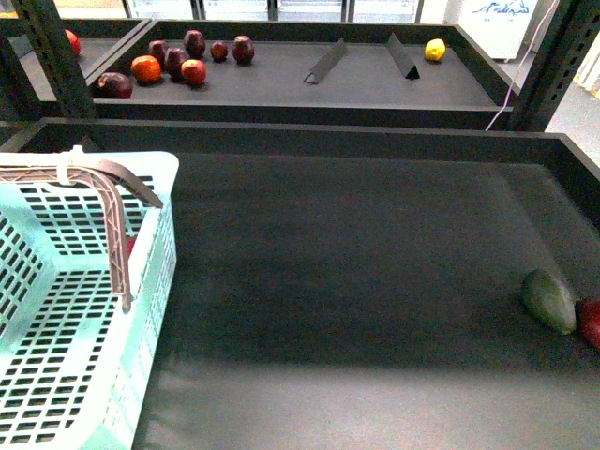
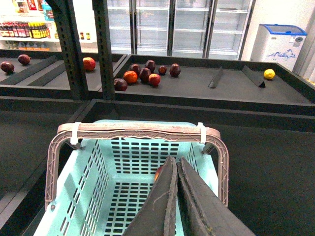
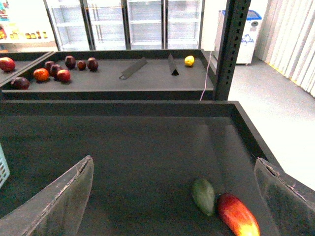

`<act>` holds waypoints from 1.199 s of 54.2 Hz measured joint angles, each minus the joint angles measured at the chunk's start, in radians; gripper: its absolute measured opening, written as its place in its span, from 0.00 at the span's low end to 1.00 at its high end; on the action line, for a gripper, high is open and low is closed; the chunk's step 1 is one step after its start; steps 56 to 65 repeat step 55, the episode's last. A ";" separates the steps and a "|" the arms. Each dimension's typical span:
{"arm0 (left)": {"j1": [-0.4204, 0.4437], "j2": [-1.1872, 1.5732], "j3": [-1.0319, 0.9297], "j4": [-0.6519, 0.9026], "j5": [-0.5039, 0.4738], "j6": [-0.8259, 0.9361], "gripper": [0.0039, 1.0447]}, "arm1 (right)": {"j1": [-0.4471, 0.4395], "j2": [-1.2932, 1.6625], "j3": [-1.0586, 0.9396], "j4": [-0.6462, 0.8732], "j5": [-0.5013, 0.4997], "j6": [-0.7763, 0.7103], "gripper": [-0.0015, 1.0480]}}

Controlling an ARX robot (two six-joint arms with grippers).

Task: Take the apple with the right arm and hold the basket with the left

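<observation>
The apple [image 3: 237, 215], red with a yellow blush, lies on the dark shelf bed next to a dull green oval fruit [image 3: 204, 195]. In the front view only its red edge [image 1: 591, 322] shows at the far right. My right gripper [image 3: 173, 161] is open and empty, above and short of the apple. The mint basket [image 1: 56, 366] stands at the left of the bed with its brown handles [image 1: 112, 216] raised. My left gripper [image 2: 174, 159] is shut on nothing, over the basket's inside, just in front of the handle [image 2: 138, 132]. Neither gripper shows in the front view.
A small red fruit [image 2: 158, 172] peeks out behind my left fingers inside the basket. The upper shelf holds several dark red and orange fruits [image 1: 178, 61], a yellow fruit [image 1: 435, 49] and two dividers [image 1: 328, 62]. Shelf posts [image 1: 558, 56] stand at both sides.
</observation>
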 joint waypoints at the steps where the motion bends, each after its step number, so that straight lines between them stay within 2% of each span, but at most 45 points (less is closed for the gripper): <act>1: 0.000 0.000 0.000 0.000 0.000 0.000 0.03 | 0.000 0.000 0.000 0.000 0.000 0.000 0.92; 26: 0.000 -0.001 0.000 -0.001 0.000 0.000 0.03 | 0.000 0.000 0.000 0.000 0.000 0.000 0.92; 27: 0.000 -0.001 0.000 -0.001 0.000 0.000 0.04 | 0.000 0.000 0.000 0.000 0.000 0.000 0.92; 39: 0.000 -0.001 0.000 -0.001 0.000 0.000 0.59 | 0.000 0.000 0.000 0.000 0.000 0.000 0.92; 50: 0.000 -0.001 0.000 -0.001 0.000 0.000 0.93 | 0.000 0.000 0.000 0.000 0.000 0.000 0.92; 51: 0.000 -0.001 0.000 -0.001 0.000 0.001 0.95 | 0.000 0.000 0.000 0.000 0.000 0.000 0.92; 65: 0.000 -0.001 0.000 -0.001 0.000 0.002 0.93 | 0.000 0.000 0.000 0.000 0.000 0.000 0.92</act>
